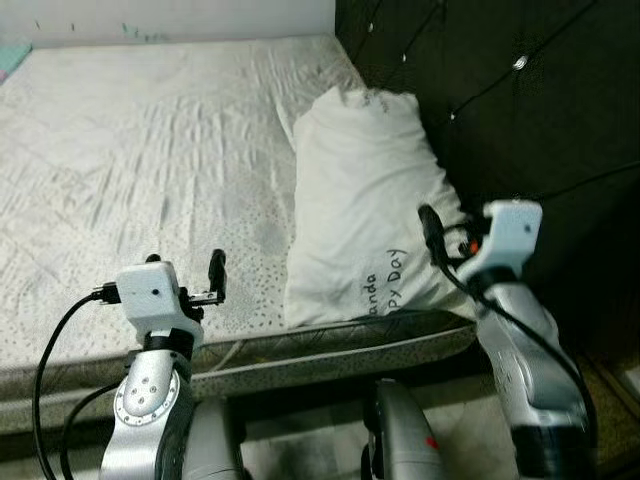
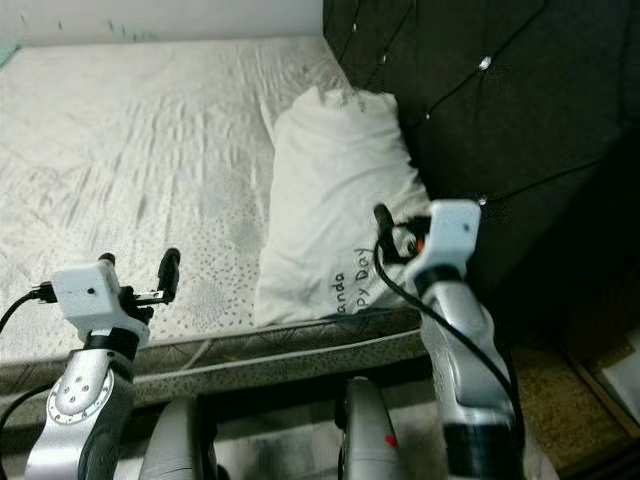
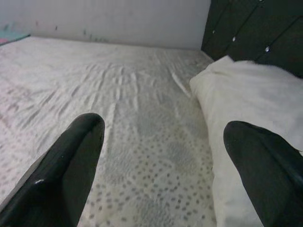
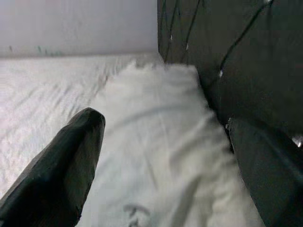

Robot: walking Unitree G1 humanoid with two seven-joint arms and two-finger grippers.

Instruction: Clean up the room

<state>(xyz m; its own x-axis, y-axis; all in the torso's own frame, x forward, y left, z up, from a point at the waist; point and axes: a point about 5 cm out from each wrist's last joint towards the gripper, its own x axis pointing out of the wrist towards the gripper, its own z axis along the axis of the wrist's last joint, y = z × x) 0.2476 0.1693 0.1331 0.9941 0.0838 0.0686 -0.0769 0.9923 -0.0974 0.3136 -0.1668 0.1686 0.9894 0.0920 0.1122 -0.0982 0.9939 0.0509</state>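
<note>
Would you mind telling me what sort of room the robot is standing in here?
Most likely a bedroom: a bare mattress takes up most of the view, a white pillow lies against a dark tufted headboard.
</note>
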